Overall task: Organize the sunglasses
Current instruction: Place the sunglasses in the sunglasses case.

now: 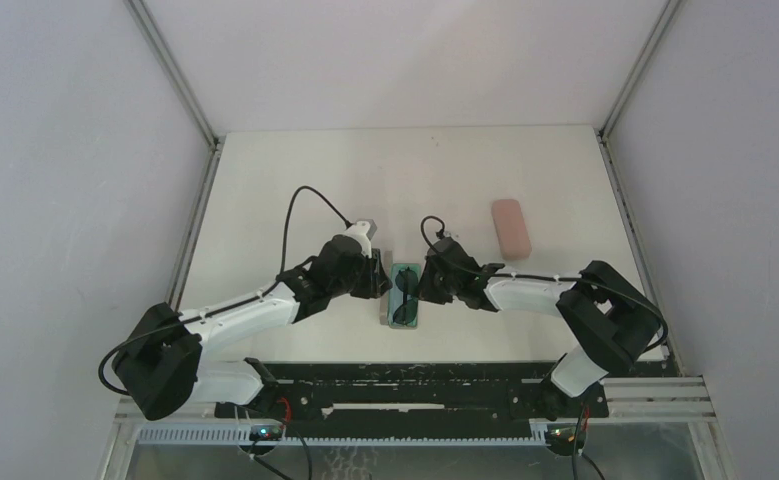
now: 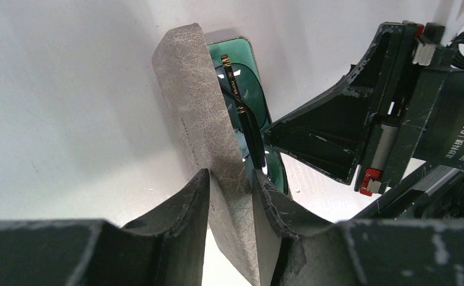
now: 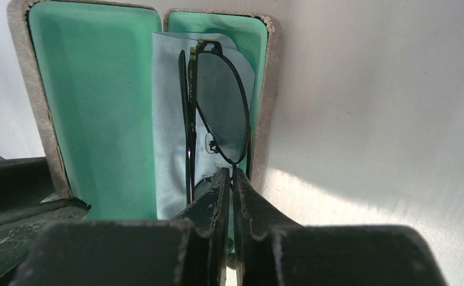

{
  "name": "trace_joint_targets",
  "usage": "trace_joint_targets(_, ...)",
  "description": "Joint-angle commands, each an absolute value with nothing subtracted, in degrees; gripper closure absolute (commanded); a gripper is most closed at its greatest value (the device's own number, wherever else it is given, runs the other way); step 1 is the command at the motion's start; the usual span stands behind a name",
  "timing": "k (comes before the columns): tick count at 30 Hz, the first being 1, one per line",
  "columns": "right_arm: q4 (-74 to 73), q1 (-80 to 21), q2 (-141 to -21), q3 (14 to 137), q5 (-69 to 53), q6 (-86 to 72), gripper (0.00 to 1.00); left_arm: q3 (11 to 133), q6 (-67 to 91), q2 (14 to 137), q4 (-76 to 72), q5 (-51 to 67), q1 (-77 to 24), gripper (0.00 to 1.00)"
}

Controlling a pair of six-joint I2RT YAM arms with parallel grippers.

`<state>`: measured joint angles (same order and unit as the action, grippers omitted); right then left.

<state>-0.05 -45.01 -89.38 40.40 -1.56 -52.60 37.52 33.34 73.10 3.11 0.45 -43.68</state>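
**Sunglasses sitting in the open case**

The black wire-framed sunglasses [image 3: 220, 113] sit on a light blue cloth [image 3: 170, 119] inside the green-lined grey case [image 1: 402, 295], mid-tabletop [image 1: 295, 170]. The right gripper [image 3: 230, 179] is clenched on their frame. The left gripper [image 2: 229, 179] grasps the case's raised lid [image 2: 196, 101]. A pink case [image 1: 511, 228] lies at 2 o'clock from the open one.
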Motion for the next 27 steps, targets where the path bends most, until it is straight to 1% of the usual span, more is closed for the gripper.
trace_joint_targets(1,0.0,-45.7,-90.4,43.2,-1.0,-51.2,0.97,39.5,31.7,73.1,2.5,1.1,-43.4,0.64)
trace_joint_targets(19,0.3,-46.0,-94.6,45.1,-2.4,-50.5,0.97,40.2,31.3,74.3,2.5,1.8,-43.4,0.64)
trace_joint_targets(27,-2.4,-46.2,-96.5,46.2,-1.2,-49.6,0.97,40.2,31.1,74.5,2.5,1.9,-43.4,0.64)
